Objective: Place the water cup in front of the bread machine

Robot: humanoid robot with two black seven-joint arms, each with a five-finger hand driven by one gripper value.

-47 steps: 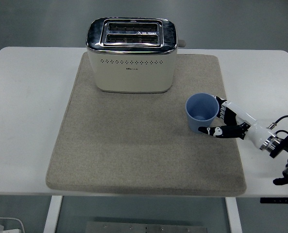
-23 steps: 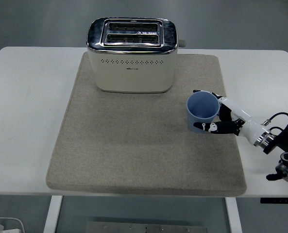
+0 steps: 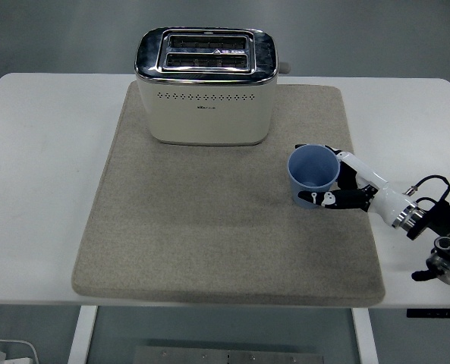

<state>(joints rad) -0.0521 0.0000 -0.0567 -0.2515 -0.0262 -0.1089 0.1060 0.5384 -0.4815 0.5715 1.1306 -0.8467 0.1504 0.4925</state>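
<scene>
A light blue water cup (image 3: pixel 313 170) stands upright on the right part of the grey mat (image 3: pixel 209 227), to the right of and nearer than the cream and chrome bread machine (image 3: pixel 206 87). My right hand (image 3: pixel 340 186) reaches in from the right edge and wraps the cup's right side, thumb across its near wall and fingers curled behind it. The cup's lower right side is hidden by the hand. The left arm does not show.
The white table (image 3: pixel 42 152) extends beyond the mat on both sides. The mat's right edge runs just under my right wrist (image 3: pixel 398 212). A stretch of bare mat lies in front of the bread machine.
The right hand has closed in around the cup, with fingers wrapping behind it, and the cup has shifted slightly left. The bread machine has not moved.
</scene>
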